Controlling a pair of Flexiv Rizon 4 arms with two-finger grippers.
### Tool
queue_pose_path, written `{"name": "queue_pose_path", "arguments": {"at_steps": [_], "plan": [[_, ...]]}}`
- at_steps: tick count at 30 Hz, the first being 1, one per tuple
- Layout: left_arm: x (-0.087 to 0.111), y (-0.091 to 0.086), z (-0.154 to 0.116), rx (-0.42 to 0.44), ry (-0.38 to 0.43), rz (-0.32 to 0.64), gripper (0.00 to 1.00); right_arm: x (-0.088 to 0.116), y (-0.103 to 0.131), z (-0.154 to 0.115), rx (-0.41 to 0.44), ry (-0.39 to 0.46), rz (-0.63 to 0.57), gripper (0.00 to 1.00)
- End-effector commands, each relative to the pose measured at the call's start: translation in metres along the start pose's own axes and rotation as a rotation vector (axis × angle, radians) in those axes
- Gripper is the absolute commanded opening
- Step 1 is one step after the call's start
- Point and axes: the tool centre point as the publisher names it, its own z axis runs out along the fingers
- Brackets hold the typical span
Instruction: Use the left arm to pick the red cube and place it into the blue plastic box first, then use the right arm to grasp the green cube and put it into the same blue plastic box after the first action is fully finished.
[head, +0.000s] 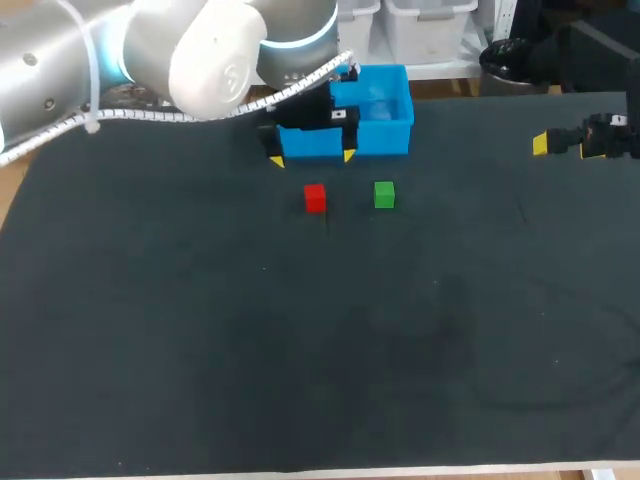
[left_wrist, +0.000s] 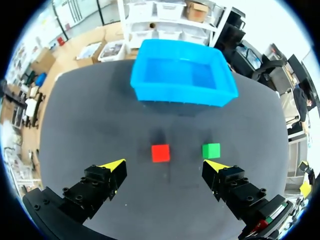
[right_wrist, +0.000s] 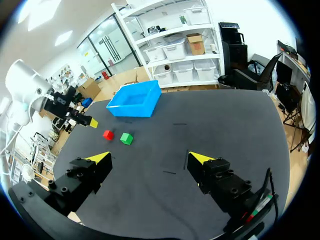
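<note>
Clearly not started yet: red cube (left_wrist: 160, 153) and green cube (left_wrist: 211, 150) side by side on the counter (head: 300, 350) just before the empty blue plastic box (left_wrist: 182, 75), left gripper (left_wrist: 165, 166) open close by it, right gripper (right_wrist: 149, 157) open far from it.

On the dark table (head: 200, 350)
The red cube (head: 315, 197) and green cube (head: 384, 194) lie side by side before the blue plastic box (head: 385, 120).

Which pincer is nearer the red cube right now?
Left. The left pincer is open, with the red cube just ahead of the gap between its fingers. The right pincer is open too, far off at the table's right side.
</note>
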Motion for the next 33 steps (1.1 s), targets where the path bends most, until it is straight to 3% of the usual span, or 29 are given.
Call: {"name": "queue_pose_path", "arguments": {"at_steps": [1, 12, 22, 33], "plan": [[-0.011, -0.004, 0.017, -0.009, 0.035, 0.013, 1.0, 0.0, 0.0, 0.0, 0.0, 0.0, 0.0, 1.0], [-0.011, 0.012, 0.048, -0.083, 0.064, -0.026, 1.0, 0.0, 0.0, 0.0, 0.0, 0.0, 0.0, 1.0], [0.003, 0.005, 0.066, -0.053, 0.083, -0.033, 1.0, 0.0, 0.0, 0.0, 0.0, 0.0, 0.0, 1.0], [0.023, 0.011, 0.083, -0.047, 0.105, -0.05, 1.0, 0.0, 0.0, 0.0, 0.0, 0.0, 0.0, 1.0]]}}
